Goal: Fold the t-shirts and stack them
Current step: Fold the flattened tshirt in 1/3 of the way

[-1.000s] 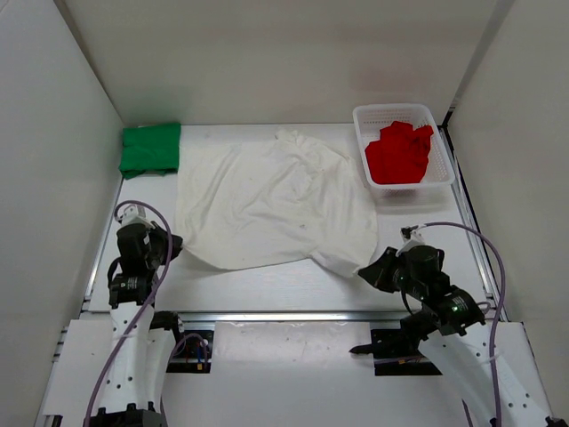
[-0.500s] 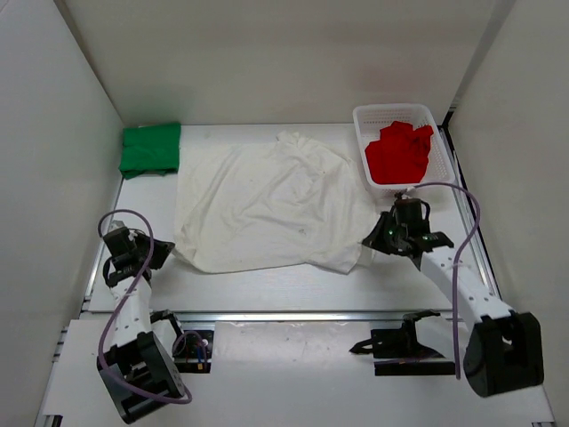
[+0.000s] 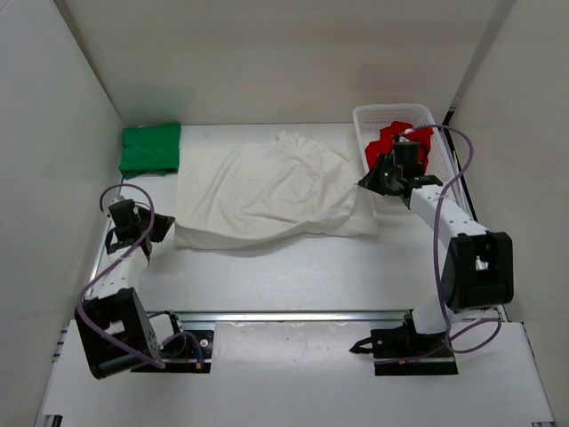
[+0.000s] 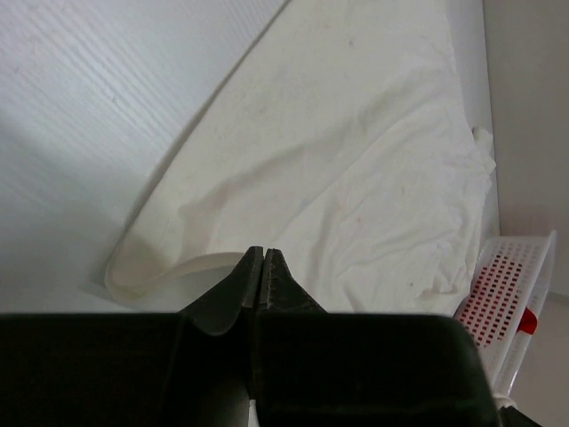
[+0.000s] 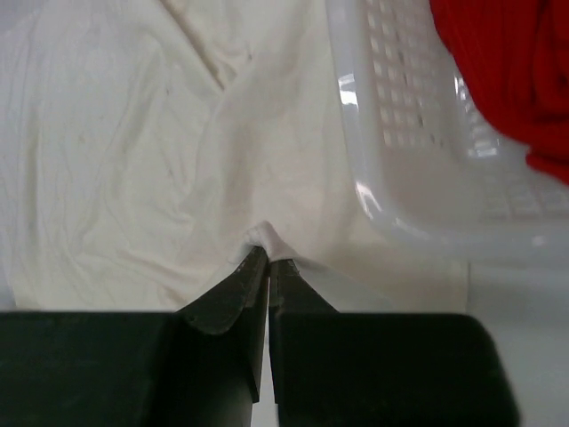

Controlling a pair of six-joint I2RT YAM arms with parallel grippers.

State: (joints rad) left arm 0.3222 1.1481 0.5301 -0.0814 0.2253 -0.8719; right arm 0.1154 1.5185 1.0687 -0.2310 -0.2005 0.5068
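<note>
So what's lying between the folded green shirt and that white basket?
The white t-shirt fills that stretch, lying rumpled between the green t-shirt and the basket. The top external view shows it.

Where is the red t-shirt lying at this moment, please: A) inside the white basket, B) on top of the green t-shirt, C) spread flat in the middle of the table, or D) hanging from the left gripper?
A: the red t-shirt lies bunched inside the white basket at the far right corner.
</note>
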